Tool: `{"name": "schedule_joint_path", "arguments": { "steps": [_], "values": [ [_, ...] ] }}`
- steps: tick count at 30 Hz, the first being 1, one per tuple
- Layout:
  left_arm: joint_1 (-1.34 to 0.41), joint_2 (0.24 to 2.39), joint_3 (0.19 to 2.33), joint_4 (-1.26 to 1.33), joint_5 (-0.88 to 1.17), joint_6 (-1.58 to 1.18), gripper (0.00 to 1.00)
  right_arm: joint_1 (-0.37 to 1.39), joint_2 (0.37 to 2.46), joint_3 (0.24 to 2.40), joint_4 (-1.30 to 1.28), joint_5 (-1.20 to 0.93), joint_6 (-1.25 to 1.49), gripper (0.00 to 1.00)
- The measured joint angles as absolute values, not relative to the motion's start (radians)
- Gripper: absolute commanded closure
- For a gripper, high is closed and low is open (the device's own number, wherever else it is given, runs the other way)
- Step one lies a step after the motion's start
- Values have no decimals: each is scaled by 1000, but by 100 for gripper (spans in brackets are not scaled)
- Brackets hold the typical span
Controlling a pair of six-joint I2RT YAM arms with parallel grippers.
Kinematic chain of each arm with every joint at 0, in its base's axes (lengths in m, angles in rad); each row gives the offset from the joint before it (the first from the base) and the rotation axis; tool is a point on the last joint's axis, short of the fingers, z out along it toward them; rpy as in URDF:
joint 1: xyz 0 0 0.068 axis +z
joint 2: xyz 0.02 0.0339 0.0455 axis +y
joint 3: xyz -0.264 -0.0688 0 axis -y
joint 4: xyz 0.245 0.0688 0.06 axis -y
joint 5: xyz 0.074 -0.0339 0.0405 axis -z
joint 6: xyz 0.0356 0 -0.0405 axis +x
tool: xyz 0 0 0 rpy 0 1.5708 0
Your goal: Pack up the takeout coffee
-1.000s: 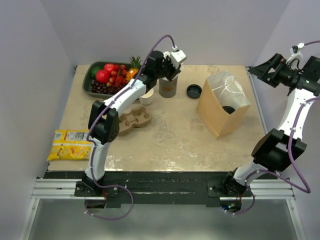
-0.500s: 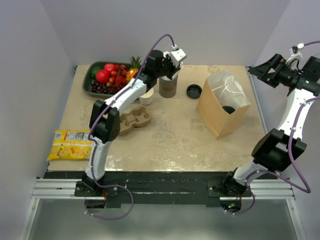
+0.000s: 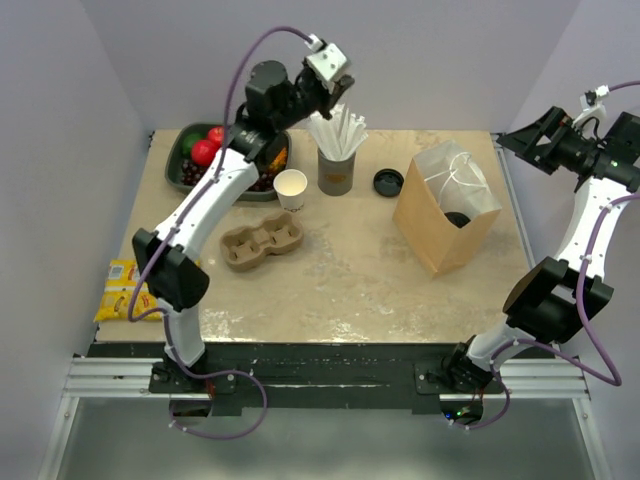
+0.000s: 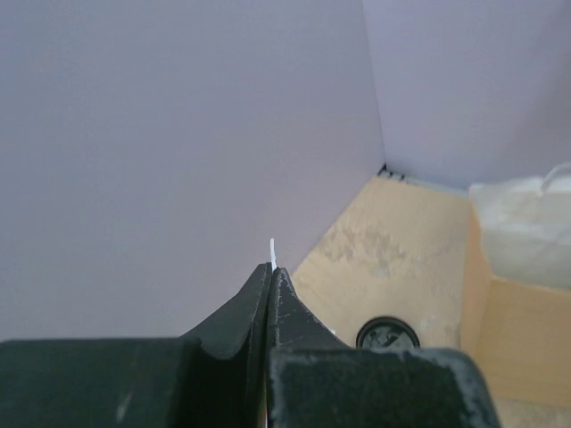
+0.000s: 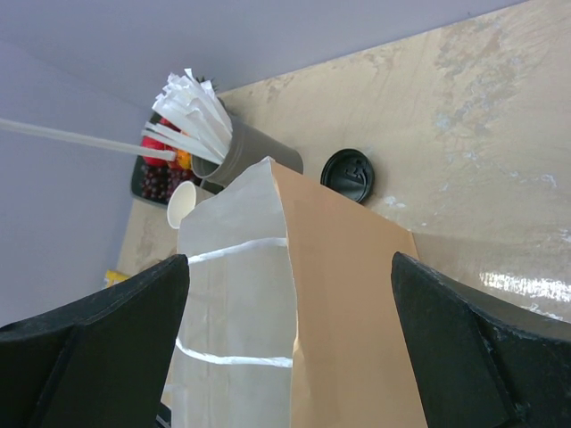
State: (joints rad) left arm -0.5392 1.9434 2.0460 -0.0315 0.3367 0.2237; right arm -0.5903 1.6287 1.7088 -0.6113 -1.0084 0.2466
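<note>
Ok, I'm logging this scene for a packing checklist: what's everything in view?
beige mottled table: one, under everything
dark green tray of fruit: one, far left corner
small white paper cup: one, lidless, beside tray
grey cup of white straws: one, right of paper cup
single white straw: one, in left pincer
round black plastic lid: one, flat between straw cup and bag
brown paper bag: one, white inside, open, right side
brown pulp two-cup carrier: one, empty, near paper cup
yellow packet: one, near left corner
left pincer: black, shut on straw, raised
right pincer: black, open, empty, far right
</note>
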Motion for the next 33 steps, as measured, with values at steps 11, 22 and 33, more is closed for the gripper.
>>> {"name": "schedule_joint_path", "arguments": {
  "steps": [11, 22, 33],
  "values": [
    [-589, 1806, 2146, 81, 444, 30, 100, -590, 1621, 1709, -605, -1007, 253, 1],
    [-729, 2001, 2237, 211, 484, -144, 100, -590, 1553, 1697, -604, -1007, 262, 1],
    [-772, 2085, 2205, 229, 486, -247, 29, -591, 1551, 1675, -579, -1005, 280, 1]
  ]
}}
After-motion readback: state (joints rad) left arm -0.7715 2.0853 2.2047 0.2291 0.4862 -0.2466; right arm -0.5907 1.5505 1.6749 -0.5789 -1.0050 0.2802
